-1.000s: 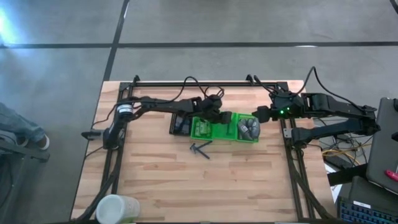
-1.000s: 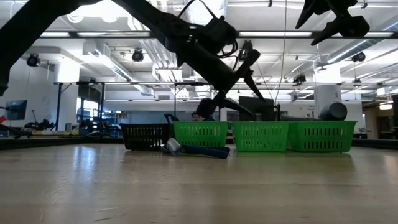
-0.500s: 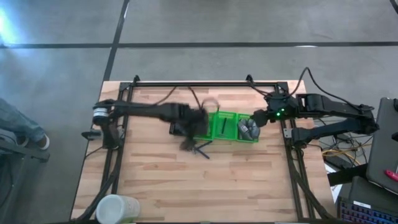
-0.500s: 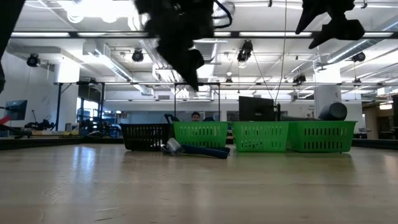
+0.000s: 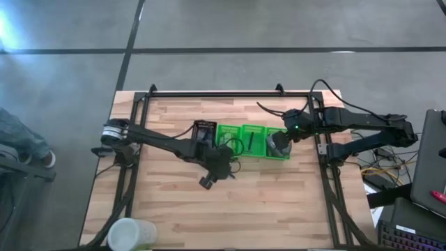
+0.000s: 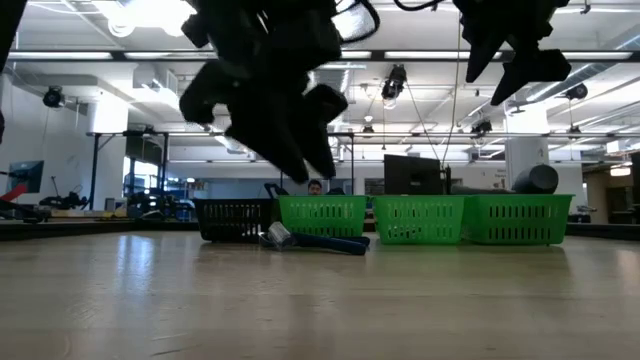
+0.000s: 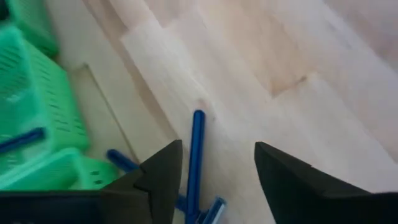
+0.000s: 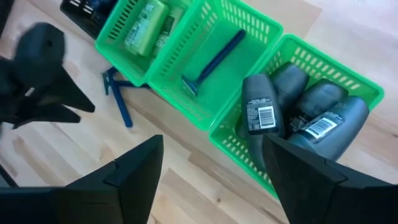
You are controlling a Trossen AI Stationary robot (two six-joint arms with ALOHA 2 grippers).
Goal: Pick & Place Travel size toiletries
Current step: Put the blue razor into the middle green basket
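- Sorting looks well under way. In the right wrist view, several grey rounded plastic bottles (image 8: 298,106) lie piled in the end green slotted plastic tray (image 8: 348,84), a blue T-shaped razor (image 8: 214,59) lies in the middle green slotted tray (image 8: 261,28), and green tubes (image 8: 144,26) fill the third green tray (image 8: 121,18).
- Still left: two loose blue razor sticks (image 7: 196,152) lie on the pale wooden table (image 7: 280,62), just beside the trays' front wall.
- The left gripper (image 7: 214,177) hangs above those sticks, its dark fingers (image 7: 286,171) set wide and empty; my judgement is that picking one up is the step in hand.
- The right gripper (image 8: 208,177) hovers over the bottle tray, fingers spread wide, holding nothing.
- Hard to make out: the black slotted tray (image 5: 204,130) shows only a corner in the right wrist view, so its contents are unclear.
- From above, the left arm covers most of the loose sticks.
- The level view shows only the tray walls and one stick lying before them.
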